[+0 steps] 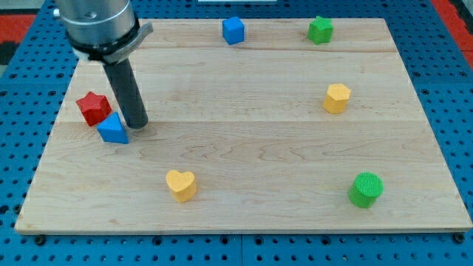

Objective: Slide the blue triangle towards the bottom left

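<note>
The blue triangle point(112, 128) lies on the wooden board point(244, 133) near the view's left edge, just below and to the right of a red star point(93, 107), which it touches or nearly touches. My tip point(137, 124) rests on the board right beside the blue triangle, at its right side and slightly above it, touching or almost touching it. The dark rod rises from there up to the grey arm housing at the view's top left.
A blue cube point(233, 30) and a green star point(320, 29) sit near the top edge. A yellow hexagon point(336, 97) is at the right. A yellow heart point(181, 185) is at the bottom, left of centre. A green cylinder point(366, 189) is at the bottom right.
</note>
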You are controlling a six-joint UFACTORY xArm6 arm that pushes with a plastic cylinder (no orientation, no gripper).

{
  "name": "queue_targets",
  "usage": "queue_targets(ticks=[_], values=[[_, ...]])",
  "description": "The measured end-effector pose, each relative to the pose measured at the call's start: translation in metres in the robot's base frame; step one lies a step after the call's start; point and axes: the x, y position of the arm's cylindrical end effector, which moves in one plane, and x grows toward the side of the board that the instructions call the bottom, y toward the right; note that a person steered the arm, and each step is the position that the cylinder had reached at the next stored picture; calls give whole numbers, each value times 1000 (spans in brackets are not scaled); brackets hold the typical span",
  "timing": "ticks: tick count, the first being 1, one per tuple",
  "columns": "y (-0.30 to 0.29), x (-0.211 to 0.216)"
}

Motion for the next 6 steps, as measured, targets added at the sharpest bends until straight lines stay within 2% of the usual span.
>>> queue_targets(ticks=[1,2,3,4,5,6], values=[[-4,1],[-9,-17],[-38,-10],[-44,40],[-53,71],[-48,68]])
